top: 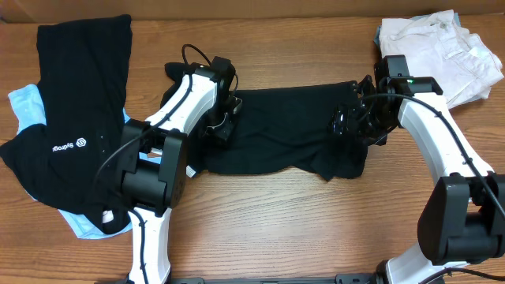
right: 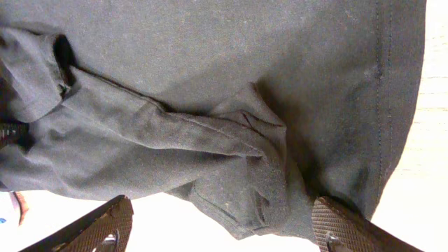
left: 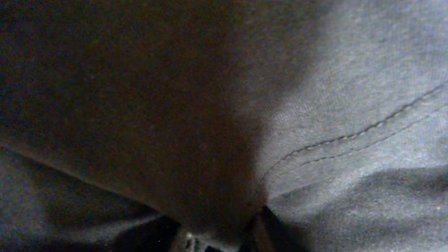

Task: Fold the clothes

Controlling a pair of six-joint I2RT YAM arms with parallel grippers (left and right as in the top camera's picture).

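Observation:
A black garment (top: 276,134) lies spread out flat across the middle of the wooden table (top: 300,229). My left gripper (top: 225,118) is at its left edge. The left wrist view is filled with dark cloth (left: 336,91) that bunches into the jaws (left: 220,234), which are still closing on it. My right gripper (top: 347,122) is over the garment's right part. In the right wrist view its fingers (right: 220,210) are wide open, with a folded corner of the black cloth (right: 238,175) between them.
A pile of black clothing (top: 79,102) with a small white logo lies at the left on a light blue garment (top: 24,106). A heap of white clothes (top: 442,47) sits at the back right. Bare wood lies in front of the garment.

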